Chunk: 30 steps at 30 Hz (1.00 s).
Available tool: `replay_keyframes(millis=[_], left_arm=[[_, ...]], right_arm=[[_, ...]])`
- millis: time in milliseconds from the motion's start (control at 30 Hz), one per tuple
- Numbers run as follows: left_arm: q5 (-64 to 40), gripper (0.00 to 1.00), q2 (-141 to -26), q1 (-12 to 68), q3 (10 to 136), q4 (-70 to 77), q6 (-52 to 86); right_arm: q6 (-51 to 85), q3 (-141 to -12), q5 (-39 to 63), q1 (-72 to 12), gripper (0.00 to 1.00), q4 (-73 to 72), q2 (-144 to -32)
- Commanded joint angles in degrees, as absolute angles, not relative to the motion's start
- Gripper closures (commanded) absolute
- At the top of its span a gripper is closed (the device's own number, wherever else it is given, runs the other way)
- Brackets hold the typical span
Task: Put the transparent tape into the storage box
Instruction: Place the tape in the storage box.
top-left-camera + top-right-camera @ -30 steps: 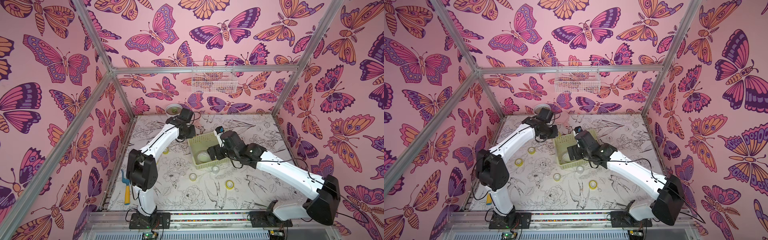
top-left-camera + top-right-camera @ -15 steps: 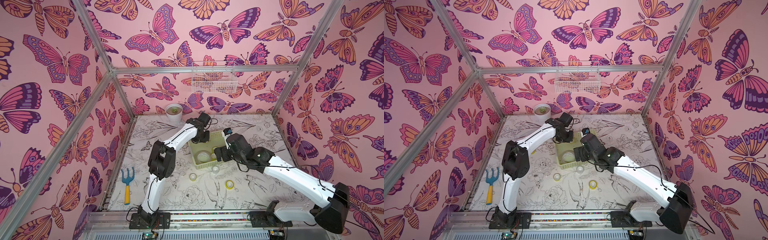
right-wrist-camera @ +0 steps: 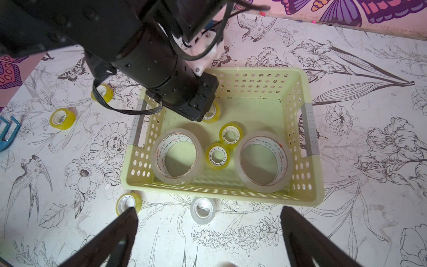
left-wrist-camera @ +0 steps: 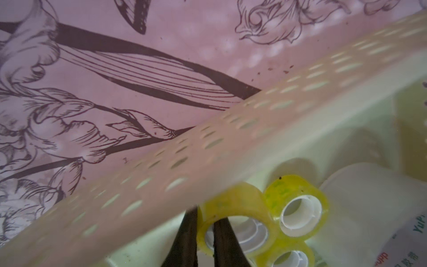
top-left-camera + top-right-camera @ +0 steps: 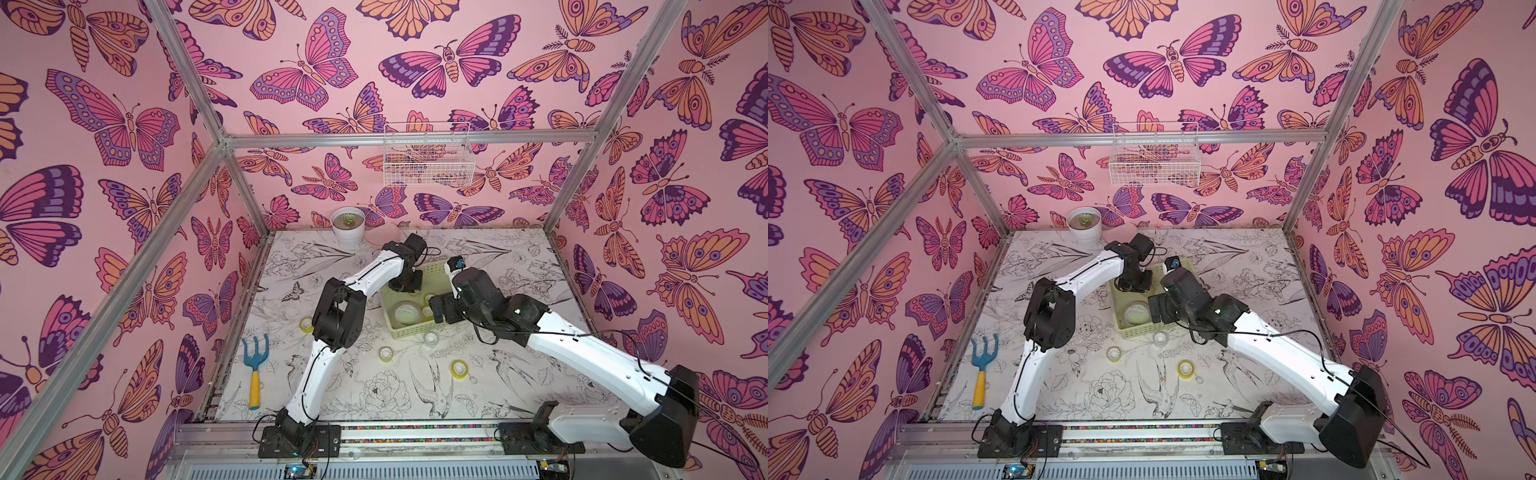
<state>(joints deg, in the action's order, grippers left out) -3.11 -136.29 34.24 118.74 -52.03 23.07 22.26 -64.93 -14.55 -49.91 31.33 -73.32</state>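
The storage box (image 3: pixel 307 166) is a pale yellow-green perforated basket (image 5: pixel 411 332) (image 5: pixel 1133 330) on the table. Inside lie two wide whitish rolls (image 3: pixel 176 156) (image 3: pixel 263 161) and three small yellow rolls (image 3: pixel 231 134). My left gripper (image 4: pixel 204 231) reaches down into the box's far corner (image 5: pixel 403 286), shut on the wall of a small yellow tape roll (image 4: pixel 233 208). My right gripper (image 3: pixel 209 215) is open just outside the box's near wall (image 5: pixel 436 309), above a clear small roll (image 3: pixel 202 209). Loose yellow rolls (image 3: pixel 62 118) (image 3: pixel 102 92) (image 3: pixel 128 202) lie on the table.
A blue hand rake with a yellow handle (image 5: pixel 254 365) lies near the left wall. A white pot with a succulent (image 5: pixel 348 224) stands at the back. A white wire basket (image 5: pixel 428 158) hangs on the back wall. Metal frame posts line the table's edges.
My left gripper has swung from the back left of the box to over it and come down inside with the yellow roll. The right gripper has barely moved.
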Motion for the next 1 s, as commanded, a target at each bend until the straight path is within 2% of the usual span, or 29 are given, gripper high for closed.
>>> replay_keyframes(millis=[0,400,633,767,967], left_arm=[[-4.4,0.86,-137.9,34.9,119.9,-54.2,22.1],[-5.7,0.82,-139.0,35.9,120.3,-54.9,22.3],[-4.6,0.64,-137.9,35.9,120.2,-56.0,22.1],[-4.0,0.59,-136.2,35.8,120.7,-56.4,22.0],[-2.5,0.46,-131.9,35.2,121.3,-56.8,22.3]], right_arm=[[22.7,-65.3,-15.2,-49.7,0.01,33.2,-73.1],[22.2,-66.1,-14.6,-49.7,0.01,33.0,-74.0],[22.3,-66.2,-14.2,-49.7,0.01,32.3,-74.4],[22.4,-66.1,-14.1,-49.7,0.01,32.3,-74.4],[22.4,-66.0,-13.7,-49.7,0.01,31.7,-74.5]])
